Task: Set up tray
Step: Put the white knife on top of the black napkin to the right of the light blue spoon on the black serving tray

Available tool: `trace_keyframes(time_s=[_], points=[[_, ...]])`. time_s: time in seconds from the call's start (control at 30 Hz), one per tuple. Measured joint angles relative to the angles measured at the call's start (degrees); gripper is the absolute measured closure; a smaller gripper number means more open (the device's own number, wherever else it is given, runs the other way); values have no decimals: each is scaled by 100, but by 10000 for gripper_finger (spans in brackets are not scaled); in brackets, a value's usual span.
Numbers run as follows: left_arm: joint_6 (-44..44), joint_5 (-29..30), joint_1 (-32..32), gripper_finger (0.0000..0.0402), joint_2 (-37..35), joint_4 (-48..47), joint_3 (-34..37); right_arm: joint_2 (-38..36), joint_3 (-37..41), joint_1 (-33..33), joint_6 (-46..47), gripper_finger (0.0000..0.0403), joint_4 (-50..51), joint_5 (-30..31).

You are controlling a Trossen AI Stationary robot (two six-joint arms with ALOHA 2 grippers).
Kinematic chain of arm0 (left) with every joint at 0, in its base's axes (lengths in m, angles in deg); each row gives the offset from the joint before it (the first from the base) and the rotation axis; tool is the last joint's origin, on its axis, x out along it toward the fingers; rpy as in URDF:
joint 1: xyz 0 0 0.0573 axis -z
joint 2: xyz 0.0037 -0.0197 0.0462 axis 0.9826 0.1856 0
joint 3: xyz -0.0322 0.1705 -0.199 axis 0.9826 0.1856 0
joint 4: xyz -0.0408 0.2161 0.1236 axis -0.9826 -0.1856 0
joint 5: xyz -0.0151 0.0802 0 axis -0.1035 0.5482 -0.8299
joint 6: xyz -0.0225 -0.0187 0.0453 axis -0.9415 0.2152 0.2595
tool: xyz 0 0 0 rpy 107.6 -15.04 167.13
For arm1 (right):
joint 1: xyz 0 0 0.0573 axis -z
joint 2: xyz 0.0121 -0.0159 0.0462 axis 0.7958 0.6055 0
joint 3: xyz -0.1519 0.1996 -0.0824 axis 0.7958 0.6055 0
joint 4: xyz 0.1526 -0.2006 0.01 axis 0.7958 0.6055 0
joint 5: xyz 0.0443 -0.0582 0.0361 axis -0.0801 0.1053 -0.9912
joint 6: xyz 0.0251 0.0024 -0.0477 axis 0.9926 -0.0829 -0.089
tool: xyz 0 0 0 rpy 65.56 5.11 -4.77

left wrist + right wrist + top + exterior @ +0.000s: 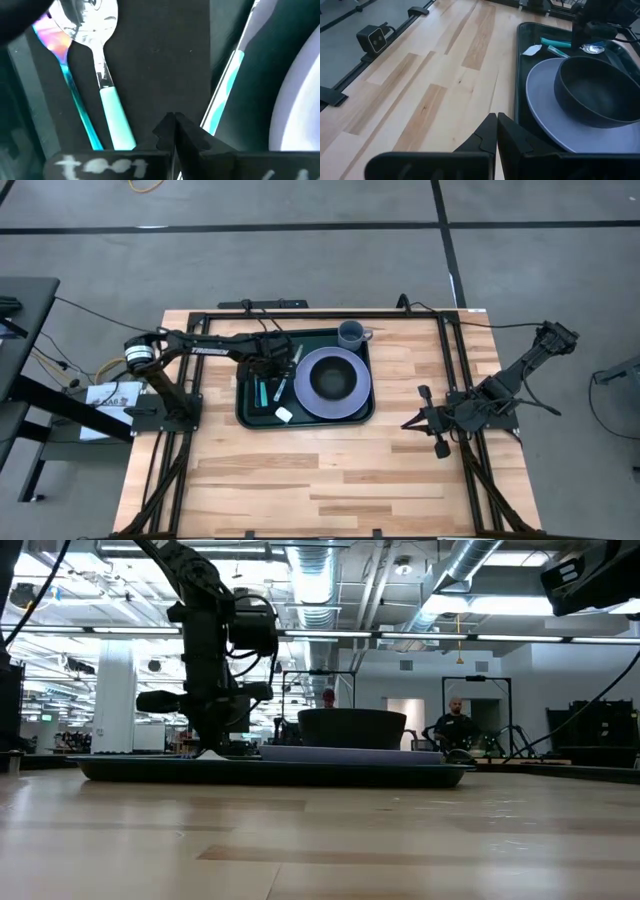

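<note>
The dark green tray (245,412) lies mid-table. On it sit a lavender plate (358,398) carrying a dark bowl (333,378), a grey-blue cup (351,334) at the far rim, and a black napkin (160,65) with teal-handled cutlery. A spoon (102,75) and an iridescent utensil (70,85) lie on one side of the napkin, another teal-handled piece (227,85) on the other. My left gripper (172,120) is shut, pointing down over the napkin between them, low at the tray (210,745). My right gripper (437,442) waits shut by the table's right side. My left gripper points down at the black napkin, close beside the lone teal-handled piece, with shut fingers (185,135); whether the tips touch it, I cannot tell.
A small white scrap (284,414) lies in the tray's near left corner. A black metal frame (300,313) runs around the table's edges. Bare wood spreads near the tray and to its right (430,95). People sit in the room beyond (455,720).
</note>
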Motion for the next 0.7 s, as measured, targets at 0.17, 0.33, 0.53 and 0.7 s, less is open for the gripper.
trace_keyframes(time_s=[0.17, 0.33, 0.53, 0.7], points=[[86, 0, -9, 400, 0, -39, -59, 0, 0, 0, 0, 398, 1, -2], [573, 0, -9, 401, 0, -72, -253, 0, 0, 0, 2, 398, 0, -2], [1346, -54, 13, 396, 0, -50, -636, 0, 0, 0, 0, 398, 2, -2], [1690, -79, 74, 356, 0, -43, -734, 0, 0, 0, 2, 398, 0, -2]])
